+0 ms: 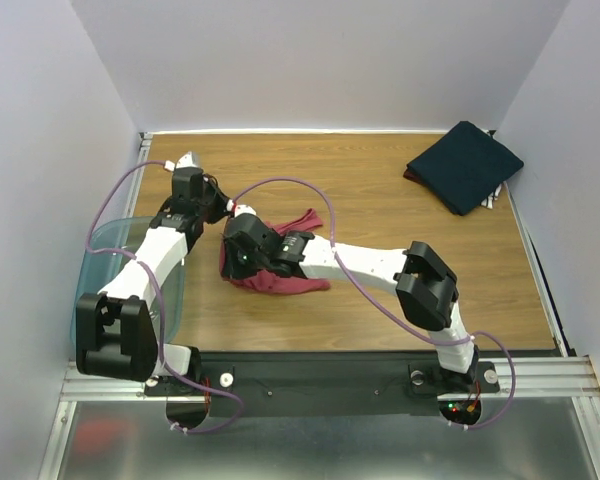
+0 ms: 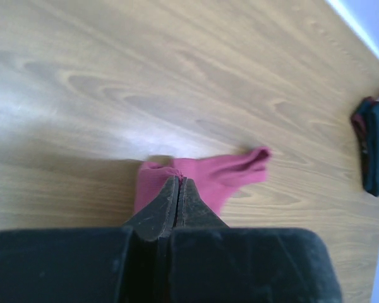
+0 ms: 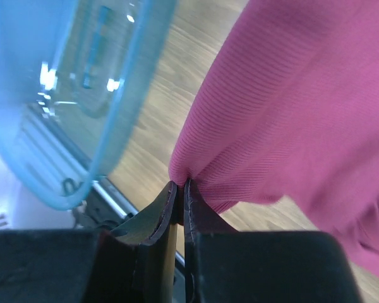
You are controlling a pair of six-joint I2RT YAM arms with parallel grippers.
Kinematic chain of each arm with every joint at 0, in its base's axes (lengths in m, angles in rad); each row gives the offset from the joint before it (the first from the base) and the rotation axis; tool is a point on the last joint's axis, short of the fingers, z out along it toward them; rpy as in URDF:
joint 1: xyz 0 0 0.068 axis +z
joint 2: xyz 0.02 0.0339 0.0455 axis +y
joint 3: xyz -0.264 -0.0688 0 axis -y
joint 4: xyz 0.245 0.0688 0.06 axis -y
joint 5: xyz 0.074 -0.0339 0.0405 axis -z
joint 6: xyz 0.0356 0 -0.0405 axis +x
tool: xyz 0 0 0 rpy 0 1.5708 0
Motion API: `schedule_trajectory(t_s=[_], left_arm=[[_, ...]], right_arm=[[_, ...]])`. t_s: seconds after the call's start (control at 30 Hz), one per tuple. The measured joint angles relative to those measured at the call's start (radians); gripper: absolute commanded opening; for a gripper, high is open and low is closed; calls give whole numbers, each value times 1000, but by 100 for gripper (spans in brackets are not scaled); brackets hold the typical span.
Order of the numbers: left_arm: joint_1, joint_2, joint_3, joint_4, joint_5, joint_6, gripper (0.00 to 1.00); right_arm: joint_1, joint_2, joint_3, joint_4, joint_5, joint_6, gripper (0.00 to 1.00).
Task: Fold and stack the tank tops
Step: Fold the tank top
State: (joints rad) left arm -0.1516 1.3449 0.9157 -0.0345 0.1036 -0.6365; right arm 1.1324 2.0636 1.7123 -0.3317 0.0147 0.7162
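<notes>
A: Right, which step?
B: Start of the fold. Beside the teal bin (image 1: pixel 105 245), the left gripper (image 2: pixel 179 180) is pinched shut on the red tank top (image 1: pixel 285 285); right gripper (image 3: pixel 181 184) is clamped on another bunched edge; navy tank top (image 1: pixel 465 165) lies folded in the far right corner.
A: Next?
B: Probably lift both grips together, spread flat, fold, stack on navy. The arms hide the garment's outline, and the maroon under the navy is unclear.

The top view was evenly and brightly lit, with only soft shadows thrown on the tabletop (image 1: pixel 380 190). In the left wrist view a pale glare was spread over the wood. In the right wrist view the bin (image 3: pixel 127 95) was blurred, with bright highlights.
</notes>
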Motion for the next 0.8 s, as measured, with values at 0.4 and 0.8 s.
schedule_trajectory(t_s=[0.4,0.8], left_arm=[[-146,95,161,-69,-12,-24,0],[-368,322,352,-70,-87,-111,0]], right_arm=[[-160,-260,-346,164,-170,83,1],[-327,-583,-772,323,-260,142,0]])
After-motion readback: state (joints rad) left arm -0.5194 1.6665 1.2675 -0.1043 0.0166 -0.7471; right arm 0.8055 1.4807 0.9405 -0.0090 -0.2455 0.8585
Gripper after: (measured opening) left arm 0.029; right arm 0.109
